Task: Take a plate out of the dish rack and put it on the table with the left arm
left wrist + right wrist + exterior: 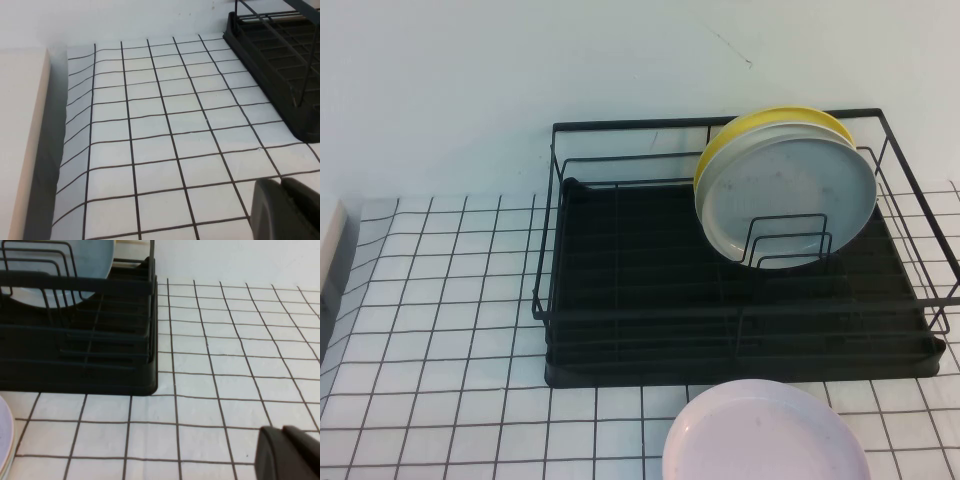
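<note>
The pale grey-blue plate (790, 190) stands on edge in the right half of the black wire dish rack (620, 330), leaning against the dividers with a yellow plate (760, 125) behind it. Neither arm shows in the high view. In the left wrist view my left gripper (281, 183) is shut and empty, low over the gridded table (160, 130), well apart from the rack's corner (280, 65). In the right wrist view my right gripper (283, 430) is shut and empty over the table, to the side of the rack (100, 375), where the plate (95, 260) shows behind the wires.
A pale pink plate (765, 435) lies flat on the table in front of the rack and also shows in the right wrist view (2, 440). A beige block (20, 140) borders the table's left edge. Open gridded table (440, 330) lies left of the rack.
</note>
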